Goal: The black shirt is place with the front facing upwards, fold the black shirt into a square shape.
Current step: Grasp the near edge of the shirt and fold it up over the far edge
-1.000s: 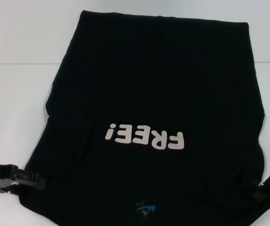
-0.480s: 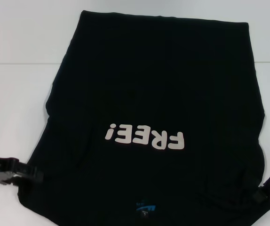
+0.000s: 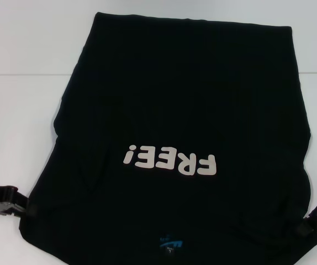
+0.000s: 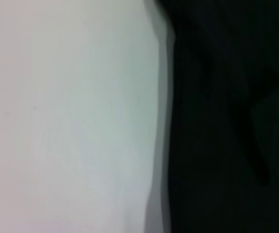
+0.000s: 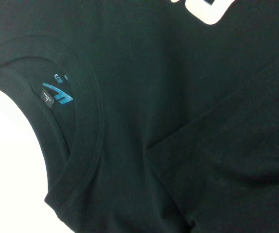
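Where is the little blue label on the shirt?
In the head view the blue label sits inside the neck of the black shirt, at the near edge closest to the robot, just below the upside-down "FREE!" lettering.

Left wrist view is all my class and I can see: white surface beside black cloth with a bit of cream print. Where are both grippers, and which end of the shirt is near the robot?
Observer: In the head view the left gripper is at the near left edge of the black shirt.
Operator: And the other arm?
Observer: The right gripper sits at the shirt's near right edge, mirroring the left.
Operator: Which end is nearest?
Observer: The collar end; the blue neck label lies at the near edge, and the right wrist view shows the neckline around it.
Operator: The print?
Observer: It reads FREE!, upside down from the head camera.
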Robot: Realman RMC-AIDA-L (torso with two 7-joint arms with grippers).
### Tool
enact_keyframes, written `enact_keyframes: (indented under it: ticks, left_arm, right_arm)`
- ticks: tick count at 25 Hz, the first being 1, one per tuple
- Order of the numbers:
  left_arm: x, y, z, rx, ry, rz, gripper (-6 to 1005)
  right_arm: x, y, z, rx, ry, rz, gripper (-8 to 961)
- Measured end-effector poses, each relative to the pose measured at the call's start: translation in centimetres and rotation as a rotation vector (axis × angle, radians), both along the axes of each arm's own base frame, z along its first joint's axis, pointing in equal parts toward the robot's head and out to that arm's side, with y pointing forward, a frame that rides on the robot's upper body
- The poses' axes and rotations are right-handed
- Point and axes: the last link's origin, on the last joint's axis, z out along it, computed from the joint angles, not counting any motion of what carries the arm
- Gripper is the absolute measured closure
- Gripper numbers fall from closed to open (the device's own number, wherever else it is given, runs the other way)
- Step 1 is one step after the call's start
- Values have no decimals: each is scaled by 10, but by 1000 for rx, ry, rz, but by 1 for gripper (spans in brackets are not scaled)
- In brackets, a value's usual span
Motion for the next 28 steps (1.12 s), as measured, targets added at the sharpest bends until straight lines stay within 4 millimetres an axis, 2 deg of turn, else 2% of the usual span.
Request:
enact_keyframes:
  ticks: [6,9,14,23,28]
  left_arm:
    - [-1,-1,-1,-6,6,1,661]
    - [0,-1,-1,-11,4,-3,886]
    - [1,-2,0,-23,1,-19,1000]
    - [10,-9,9,-108,-43,-28,998]
    - [20,-23,17,-222,-123,-45,997]
  right_arm:
    - [-1,1,0,-1,0,3,909]
    - [-2,1,0,-1,0,4,909]
    - [-2,1,0,1,1,2,909]
    - [-4,-1,4,-24,6,-3,910]
    - [-2,-16,7,-123,18,10,910]
